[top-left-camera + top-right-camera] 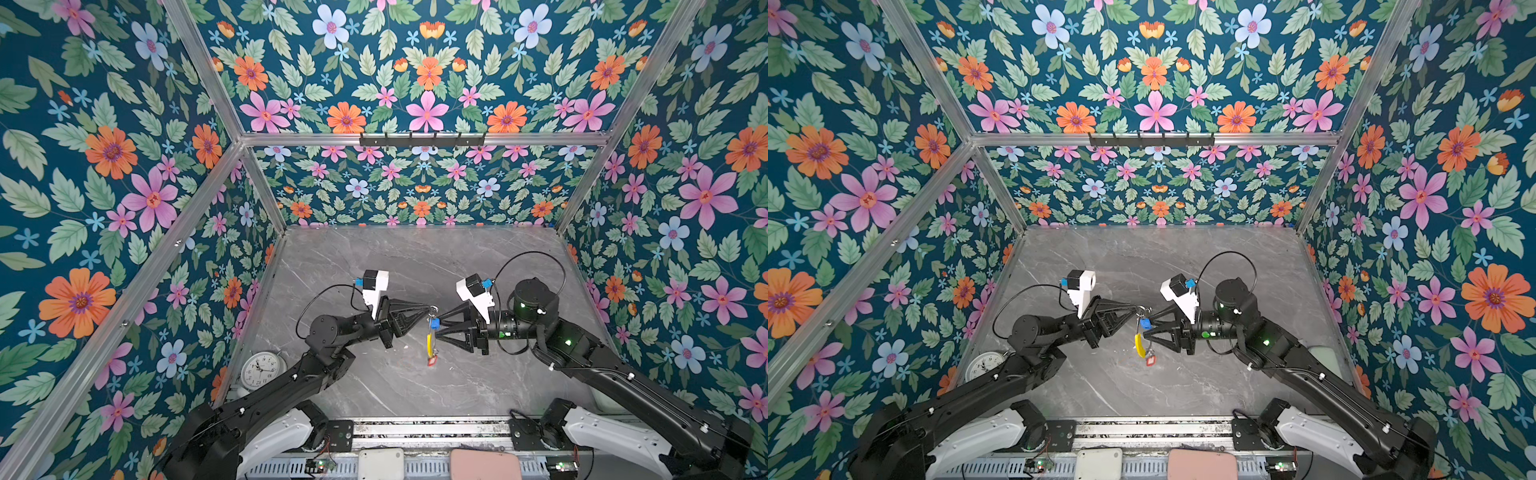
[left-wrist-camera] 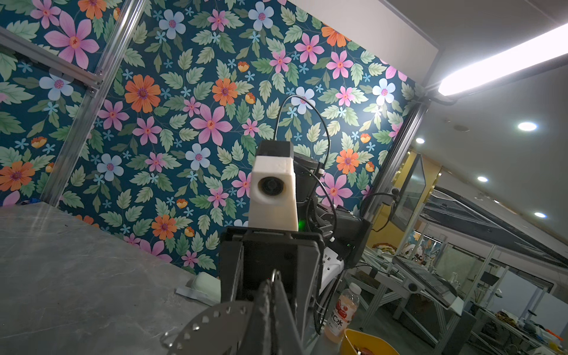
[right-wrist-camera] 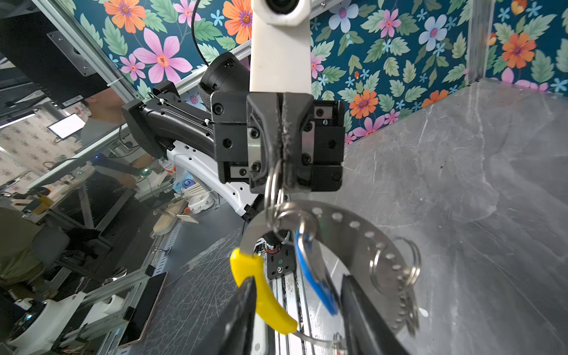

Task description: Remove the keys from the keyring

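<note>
The keyring [image 3: 353, 227] is a flat grey metal hoop with holes along its rim and a yellow sleeve [image 3: 261, 285]. In both top views it hangs edge-on above the table [image 1: 429, 345] [image 1: 1139, 345]. My left gripper [image 1: 430, 308] [image 2: 273, 285] is shut on a small split ring [image 3: 272, 184] at the hoop's top and holds it up. The blue-tagged key [image 3: 319, 285] [image 1: 434, 323] hangs between the spread fingers of my right gripper [image 3: 299, 307] [image 1: 439, 327], which is open, and lies close to one finger. The red-tagged key [image 1: 432, 360] [image 1: 1150, 359] dangles at the bottom.
A white alarm clock [image 1: 262, 370] lies at the table's left edge under my left arm. A black hook rail [image 1: 422, 139] sits on the back frame. A white box [image 1: 380, 463] and a pink box [image 1: 484, 463] lie past the front rail. Flowered walls close three sides.
</note>
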Robot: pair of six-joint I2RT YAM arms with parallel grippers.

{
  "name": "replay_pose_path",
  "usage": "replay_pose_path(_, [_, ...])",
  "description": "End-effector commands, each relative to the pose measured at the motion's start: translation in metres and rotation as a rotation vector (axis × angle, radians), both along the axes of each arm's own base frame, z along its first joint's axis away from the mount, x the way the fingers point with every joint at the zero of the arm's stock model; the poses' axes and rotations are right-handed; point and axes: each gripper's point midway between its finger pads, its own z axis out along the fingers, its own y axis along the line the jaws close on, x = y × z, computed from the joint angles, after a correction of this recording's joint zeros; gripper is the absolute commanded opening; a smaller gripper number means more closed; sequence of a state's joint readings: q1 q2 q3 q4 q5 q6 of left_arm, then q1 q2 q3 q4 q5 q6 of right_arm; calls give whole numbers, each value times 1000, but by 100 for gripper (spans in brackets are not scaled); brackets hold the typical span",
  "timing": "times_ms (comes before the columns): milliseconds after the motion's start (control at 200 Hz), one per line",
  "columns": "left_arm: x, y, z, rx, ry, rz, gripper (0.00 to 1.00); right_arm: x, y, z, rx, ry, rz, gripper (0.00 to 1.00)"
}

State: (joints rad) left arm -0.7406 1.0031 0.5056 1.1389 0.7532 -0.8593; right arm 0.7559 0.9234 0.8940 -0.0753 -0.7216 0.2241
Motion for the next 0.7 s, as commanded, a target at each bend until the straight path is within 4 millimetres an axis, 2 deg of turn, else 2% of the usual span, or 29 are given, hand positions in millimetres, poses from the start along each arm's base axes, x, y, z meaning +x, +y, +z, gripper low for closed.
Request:
replay_pose_path(0, [-3, 5, 7, -26, -53, 24, 0, 6, -11, 12, 6, -57, -86, 51])
replay_pose_path(160, [-3, 7, 7, -32, -65, 40, 0, 14, -17, 44, 96, -83, -163, 54])
replay_pose_path(295, [-2, 8, 7, -38, -68, 54, 0, 13, -4, 60, 154, -37, -98, 54])
replay_pose_path(460, [0, 12, 8, -51, -69, 79, 0, 18, 9, 59, 184, 13, -54, 51])
replay_pose_path(695, [4, 13, 6, -39, -65, 119, 0, 19, 15, 55, 188, 38, -26, 39])
